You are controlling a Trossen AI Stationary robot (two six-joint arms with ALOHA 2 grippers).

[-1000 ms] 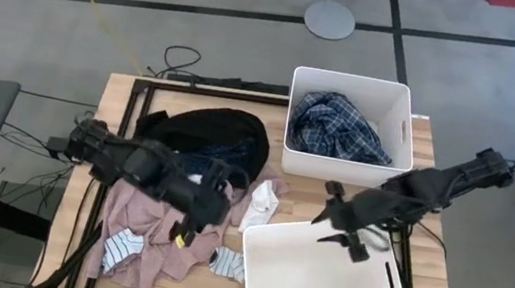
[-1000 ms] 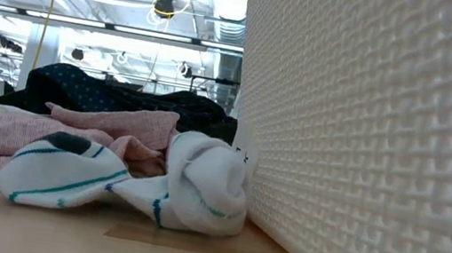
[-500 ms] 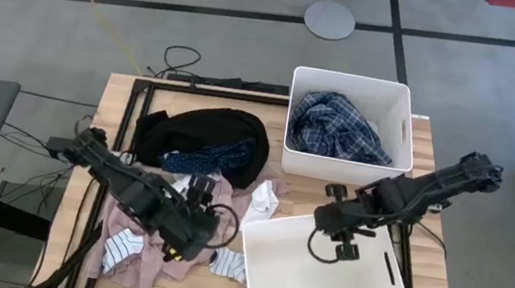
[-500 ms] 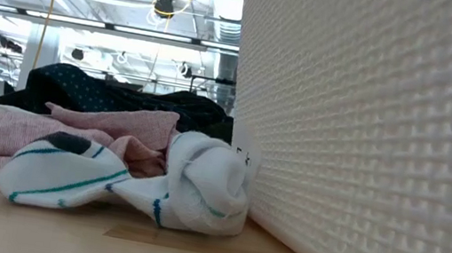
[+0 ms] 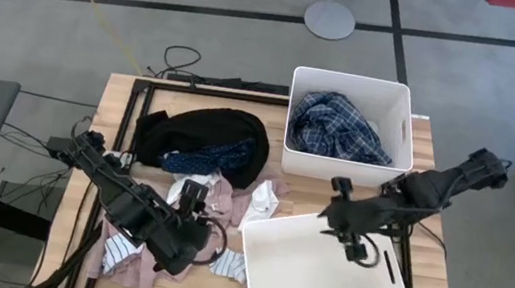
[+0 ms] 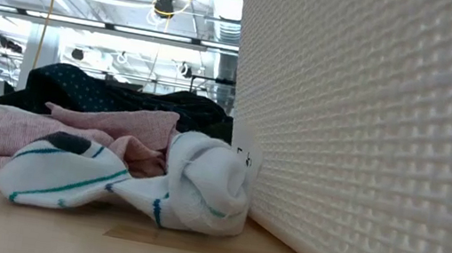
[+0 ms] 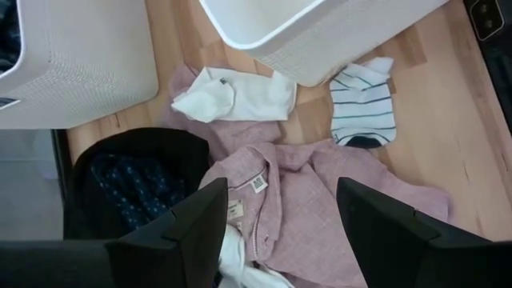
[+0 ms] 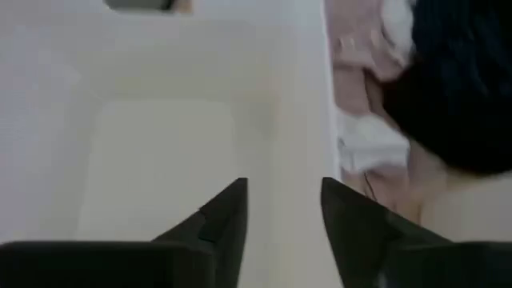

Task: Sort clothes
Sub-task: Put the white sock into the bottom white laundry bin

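Dark fingers of the left gripper (image 7: 276, 232) stand parted with nothing between them, hovering over the pink garment (image 7: 320, 200) spread on the wooden table (image 5: 117, 104). Just beyond the fingers: a white sock (image 7: 236, 94) and a striped sock (image 7: 362, 108), both lying against the near white bin (image 5: 324, 280). A navy dotted garment (image 5: 206, 154) lies on top of a large black garment (image 5: 204, 131), at the table's far left side.

Right gripper (image 8: 284, 208) hangs above the near bin's far rim, fingers apart, gripping nothing. That bin looks bare inside.

Far white bin (image 5: 355, 85) holds the blue-white plaid shirt (image 5: 341, 127).

Low view: the striped sock (image 6: 204, 186) on the tabletop, its bunched end touching the bin's textured wall (image 6: 366, 147); pink fabric behind it.
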